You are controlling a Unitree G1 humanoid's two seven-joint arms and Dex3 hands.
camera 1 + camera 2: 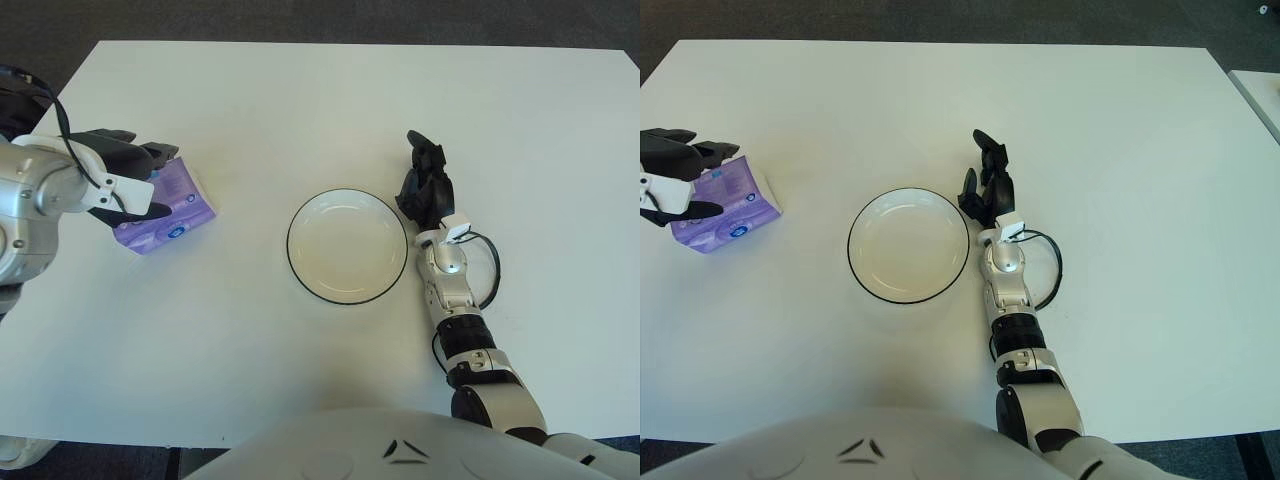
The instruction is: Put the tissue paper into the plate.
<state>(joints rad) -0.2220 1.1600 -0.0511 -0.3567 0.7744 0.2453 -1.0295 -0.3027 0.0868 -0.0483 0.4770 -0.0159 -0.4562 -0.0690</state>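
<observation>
The tissue paper is a purple packet lying flat on the white table at the left. My left hand is at the packet's left end, its upper fingers above the packet and its thumb over the near edge, spread and not closed on it. The plate, white with a thin black rim, sits empty in the middle of the table, well to the right of the packet. My right hand shows just off the plate's right rim, fingers relaxed and holding nothing.
The white table fills the view, with dark floor past its far and left edges. A black cable loops beside my right wrist. My own body shows at the near edge.
</observation>
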